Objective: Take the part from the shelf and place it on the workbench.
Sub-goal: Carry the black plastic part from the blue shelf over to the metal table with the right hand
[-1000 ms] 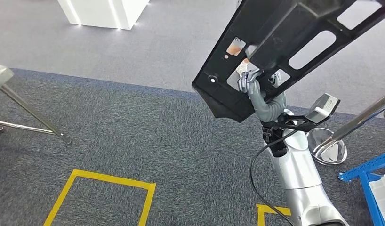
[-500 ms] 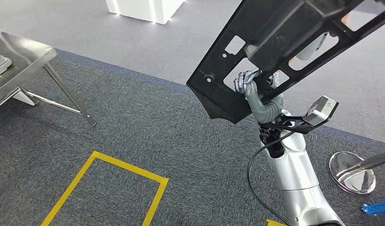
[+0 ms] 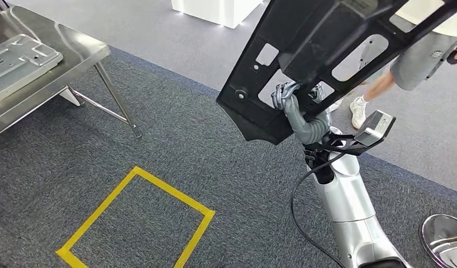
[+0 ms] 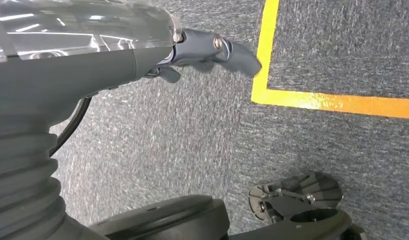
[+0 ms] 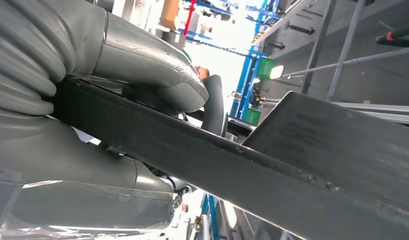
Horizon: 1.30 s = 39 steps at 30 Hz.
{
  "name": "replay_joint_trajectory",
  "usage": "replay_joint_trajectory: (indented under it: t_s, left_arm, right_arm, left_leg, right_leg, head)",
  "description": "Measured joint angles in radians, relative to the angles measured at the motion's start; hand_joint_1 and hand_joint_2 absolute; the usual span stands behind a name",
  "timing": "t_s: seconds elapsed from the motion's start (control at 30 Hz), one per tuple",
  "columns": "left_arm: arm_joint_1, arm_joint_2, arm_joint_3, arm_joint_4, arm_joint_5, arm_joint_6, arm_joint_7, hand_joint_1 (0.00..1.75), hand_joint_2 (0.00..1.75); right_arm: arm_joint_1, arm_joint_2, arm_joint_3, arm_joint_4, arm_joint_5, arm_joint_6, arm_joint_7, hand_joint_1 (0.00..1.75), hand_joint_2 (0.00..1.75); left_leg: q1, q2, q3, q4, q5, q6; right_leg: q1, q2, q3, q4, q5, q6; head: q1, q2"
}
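The right hand (image 3: 286, 99) is raised in front of the robot, its fingers curled through a cut-out of the large black part (image 3: 327, 50), gripping it. The part is a flat moulded panel with several rounded openings and a raised rib; it tilts upward and away from the hand toward the upper right, well above the grey carpet (image 3: 176, 145). In the right wrist view the thick grey thumb (image 5: 147, 65) presses on one face of the panel's dark edge (image 5: 217, 160) and the fingers wrap the other face. No writing or brand can be read on the part or on the silver arm.

The left hand (image 4: 212, 50) hangs low over the carpet near a corner of a yellow tape line (image 4: 272, 90); its dark fingers are loosely bent and hold nothing.

Far to the left of the right hand stands a steel tabletop (image 3: 75, 61) with a grey metal plate (image 3: 19, 58) lying on it. Below and left of the hand, a yellow taped square (image 3: 137, 218) marks the carpet. Beyond the hand, to the right, a person's legs in grey shorts and white shoes (image 3: 358, 111) show behind the part
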Motion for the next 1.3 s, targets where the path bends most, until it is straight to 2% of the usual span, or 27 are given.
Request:
replay_joint_trajectory:
  t_s: [0.07, 0.1, 0.17, 0.2, 0.23, 0.27, 0.3, 0.37, 0.43, 0.5, 0.53, 0.57, 0.63, 0.7, 0.73, 0.77, 0.8, 0.83, 0.9, 0.97, 1.0, 1.03, 1.1, 1.17, 1.23, 1.27, 1.3]
  left_arm:
    - [0.001, 0.002, 0.001, 0.000, 0.000, 0.001, -0.001, 0.00, 1.75]
    - [0.001, 0.002, 0.003, 0.000, 0.000, 0.001, -0.001, 0.00, 1.75]
    - [-0.002, 0.002, 0.007, 0.000, 0.001, 0.002, -0.002, 0.00, 1.75]
    - [-0.005, 0.002, 0.010, 0.000, 0.001, 0.002, -0.002, 0.00, 1.75]
    - [-0.007, 0.002, 0.012, 0.000, 0.001, 0.002, -0.002, 0.00, 1.75]
    - [-0.007, 0.002, 0.013, 0.000, 0.001, 0.001, -0.002, 0.00, 1.75]
    - [-0.006, 0.003, 0.014, 0.000, 0.000, 0.001, -0.002, 0.00, 1.75]
    - [-0.001, 0.004, 0.015, 0.000, 0.000, 0.001, 0.000, 0.00, 1.75]
    - [0.003, 0.005, 0.015, 0.000, -0.001, 0.001, 0.001, 0.00, 1.75]
    - [0.005, 0.006, 0.016, 0.000, -0.001, 0.001, 0.001, 0.00, 1.75]
    - [0.006, 0.006, 0.016, 0.000, -0.001, 0.001, 0.001, 0.00, 1.75]
    - [0.006, 0.007, 0.016, 0.000, -0.001, 0.001, 0.001, 0.00, 1.75]
    - [0.005, 0.006, 0.016, 0.000, -0.001, 0.001, 0.001, 0.00, 1.75]
    - [0.004, 0.006, 0.016, 0.000, 0.000, 0.001, 0.001, 0.00, 1.75]
    - [0.004, 0.006, 0.016, 0.000, 0.000, 0.001, 0.001, 0.00, 1.75]
    - [0.004, 0.006, 0.016, 0.000, 0.000, 0.001, 0.000, 0.00, 1.75]
    - [0.003, 0.006, 0.016, 0.000, 0.000, 0.001, -0.001, 0.00, 1.75]
    - [0.002, 0.006, 0.016, 0.000, 0.000, 0.001, -0.002, 0.00, 1.75]
    - [0.000, 0.006, 0.016, 0.000, -0.001, 0.001, -0.006, 0.00, 1.75]
    - [-0.001, 0.006, 0.016, 0.000, -0.001, 0.002, -0.007, 0.00, 1.75]
    - [-0.001, 0.007, 0.016, 0.000, -0.001, 0.002, -0.007, 0.00, 1.75]
    - [0.000, 0.007, 0.016, 0.000, -0.001, 0.002, -0.006, 0.00, 1.75]
    - [0.001, 0.007, 0.016, 0.000, -0.001, 0.003, -0.004, 0.00, 1.75]
    - [0.001, 0.007, 0.017, 0.000, -0.001, 0.005, -0.002, 0.00, 1.75]
    - [-0.001, 0.007, 0.017, 0.000, -0.001, 0.007, 0.001, 0.00, 1.75]
    - [-0.001, 0.006, 0.017, 0.000, -0.003, 0.008, 0.003, 0.00, 1.75]
    - [0.000, 0.006, 0.017, 0.000, -0.007, 0.008, 0.006, 0.00, 1.75]
  right_arm:
    - [-0.005, 0.007, 0.004, 0.000, 0.001, 0.000, 0.000, 1.75, 1.75]
    - [-0.008, 0.010, 0.007, -0.001, 0.000, 0.000, -0.001, 1.75, 1.75]
    - [-0.010, 0.015, 0.010, -0.001, 0.000, -0.001, -0.001, 1.75, 1.75]
    - [-0.010, 0.016, 0.010, 0.000, 0.000, -0.001, -0.001, 1.75, 1.75]
    - [-0.009, 0.016, 0.010, 0.000, 0.000, -0.001, -0.001, 1.75, 1.75]
    - [-0.009, 0.017, 0.011, 0.000, 0.000, -0.002, -0.001, 1.75, 1.75]
    - [-0.009, 0.018, 0.011, 0.000, 0.000, -0.002, -0.001, 1.75, 1.75]
    - [-0.010, 0.018, 0.012, 0.000, 0.000, -0.002, -0.002, 1.75, 1.75]
    - [-0.011, 0.018, 0.012, 0.000, 0.000, -0.002, -0.002, 1.75, 1.75]
    - [-0.011, 0.020, 0.013, -0.001, 0.000, -0.003, -0.002, 1.75, 1.75]
    - [-0.012, 0.021, 0.014, -0.001, 0.001, -0.002, -0.001, 1.75, 1.75]
    - [-0.013, 0.021, 0.015, -0.002, 0.001, -0.002, -0.001, 1.75, 1.75]
    - [-0.014, 0.021, 0.016, -0.002, 0.001, -0.002, -0.001, 1.75, 1.75]
    - [-0.009, 0.021, 0.016, -0.001, 0.001, -0.003, -0.001, 1.75, 1.75]
    - [-0.007, 0.021, 0.016, -0.001, 0.001, -0.004, -0.001, 1.75, 1.75]
    - [-0.005, 0.021, 0.016, 0.000, 0.001, -0.004, -0.001, 1.75, 1.75]
    - [-0.004, 0.021, 0.017, 0.000, 0.001, -0.004, 0.000, 1.75, 1.75]
    - [-0.005, 0.021, 0.017, 0.000, 0.001, -0.004, 0.000, 1.75, 1.75]
    - [-0.005, 0.021, 0.017, -0.001, 0.002, -0.006, 0.000, 1.75, 1.75]
    - [-0.005, 0.022, 0.016, -0.002, 0.002, -0.007, 0.002, 1.75, 1.75]
    - [-0.005, 0.022, 0.017, -0.002, 0.003, -0.008, 0.002, 1.75, 1.75]
    - [-0.006, 0.023, 0.017, -0.003, 0.004, -0.008, 0.003, 1.75, 1.75]
    - [-0.009, 0.025, 0.017, -0.003, 0.005, -0.007, 0.005, 1.75, 1.75]
    - [-0.011, 0.027, 0.017, -0.002, 0.005, -0.007, 0.006, 1.75, 1.75]
    - [-0.013, 0.027, 0.017, 0.000, 0.009, -0.007, 0.014, 1.75, 1.75]
    - [-0.016, 0.027, 0.017, 0.001, 0.012, -0.007, 0.021, 1.75, 1.75]
    - [-0.019, 0.027, 0.017, 0.002, 0.014, -0.008, 0.030, 1.75, 1.75]
  left_leg:
    - [-0.002, 0.027, -0.012, 0.026, -0.017, -0.010]
    - [-0.003, 0.053, -0.030, 0.067, -0.039, -0.013]
    - [-0.001, 0.099, -0.090, 0.194, -0.096, -0.018]
    - [0.000, 0.109, -0.120, 0.251, -0.116, -0.019]
    - [0.001, 0.114, -0.134, 0.279, -0.119, -0.019]
    - [0.001, 0.118, -0.127, 0.266, -0.103, -0.017]
    - [0.000, 0.124, -0.099, 0.212, -0.072, -0.012]
    - [-0.009, 0.158, -0.023, 0.068, -0.018, 0.001]
    - [-0.021, 0.181, 0.010, -0.001, -0.007, 0.012]
    - [-0.023, 0.165, 0.011, -0.010, -0.005, 0.020]
    - [-0.021, 0.154, 0.013, -0.017, -0.001, 0.024]
    - [-0.017, 0.144, 0.017, -0.024, 0.004, 0.028]
    - [-0.011, 0.126, 0.022, -0.033, 0.010, 0.034]
    - [-0.010, 0.105, 0.022, -0.032, 0.011, 0.037]
    - [-0.010, 0.093, 0.022, -0.031, 0.011, 0.037]
    - [-0.009, 0.080, 0.022, -0.029, 0.010, 0.036]
    - [-0.008, 0.066, 0.022, -0.024, 0.008, 0.033]
    - [-0.006, 0.052, 0.022, -0.019, 0.005, 0.030]
    - [-0.005, 0.029, 0.016, -0.006, -0.002, 0.019]
    - [-0.004, 0.012, 0.007, -0.001, -0.003, 0.008]
    - [-0.002, 0.003, 0.004, -0.002, -0.002, 0.002]
    - [0.000, 0.003, 0.002, -0.002, -0.002, -0.003]
    - [-0.001, 0.038, -0.015, 0.032, -0.024, -0.012]
    - [0.000, 0.093, -0.066, 0.144, -0.082, -0.019]
    - [0.003, 0.114, -0.124, 0.264, -0.125, -0.024]
    - [0.004, 0.117, -0.131, 0.279, -0.122, -0.025]
    - [0.004, 0.120, -0.119, 0.256, -0.101, -0.024]
  right_leg:
    - [-0.002, -0.020, 0.006, -0.008, 0.002, -0.014]
    - [-0.003, -0.031, 0.010, -0.011, 0.002, -0.020]
    - [0.005, -0.054, 0.014, -0.012, -0.001, -0.029]
    - [0.008, -0.067, 0.015, -0.012, -0.003, -0.030]
    - [0.011, -0.081, 0.017, -0.012, -0.005, -0.032]
    - [0.013, -0.093, 0.019, -0.012, -0.007, -0.032]
    - [0.015, -0.105, 0.022, -0.012, -0.009, -0.031]
    - [0.019, -0.125, 0.030, -0.012, -0.015, -0.028]
    - [0.022, -0.143, 0.033, -0.013, -0.018, -0.020]
    - [0.023, -0.163, 0.036, -0.016, -0.020, -0.011]
    - [0.022, -0.156, 0.037, -0.012, -0.024, -0.006]
    - [0.020, -0.136, 0.032, 0.002, -0.035, -0.001]
    - [0.015, -0.076, -0.012, 0.095, -0.085, 0.006]
    - [0.013, -0.051, -0.086, 0.233, -0.140, 0.011]
    - [0.011, -0.049, -0.110, 0.273, -0.145, 0.013]
    - [0.009, -0.048, -0.117, 0.276, -0.130, 0.015]
    - [0.006, -0.046, -0.101, 0.235, -0.095, 0.017]
    - [0.001, -0.037, -0.070, 0.164, -0.052, 0.019]
    - [-0.005, -0.001, -0.013, 0.038, -0.004, 0.020]
    - [-0.003, 0.013, 0.003, 0.002, -0.003, 0.013]
    - [-0.002, 0.004, 0.003, -0.001, -0.001, 0.005]
    - [-0.002, -0.007, 0.005, -0.004, 0.000, -0.002]
    - [-0.003, -0.029, 0.010, -0.012, 0.002, -0.017]
    - [0.001, -0.052, 0.014, -0.015, 0.000, -0.027]
    - [0.007, -0.079, 0.016, -0.015, -0.003, -0.030]
    - [0.009, -0.092, 0.017, -0.014, -0.005, -0.030]
    - [0.010, -0.104, 0.019, -0.014, -0.007, -0.029]
  head:
    - [0.000, 0.000]
    - [-0.001, 0.000]
    - [-0.001, 0.000]
    - [-0.001, 0.000]
    - [-0.001, 0.000]
    - [-0.001, 0.000]
    - [-0.001, 0.000]
    - [-0.001, 0.000]
    - [-0.001, 0.000]
    - [-0.001, 0.000]
    - [-0.001, 0.000]
    - [-0.001, 0.000]
    - [-0.001, 0.000]
    - [-0.001, 0.000]
    - [-0.001, 0.000]
    - [-0.001, 0.000]
    - [-0.001, 0.000]
    - [0.000, 0.000]
    - [0.000, 0.000]
    - [-0.001, 0.000]
    - [-0.001, 0.000]
    - [0.000, 0.000]
    - [-0.001, 0.000]
    - [-0.001, 0.000]
    - [-0.001, 0.000]
    - [-0.001, 0.000]
    - [-0.001, 0.000]
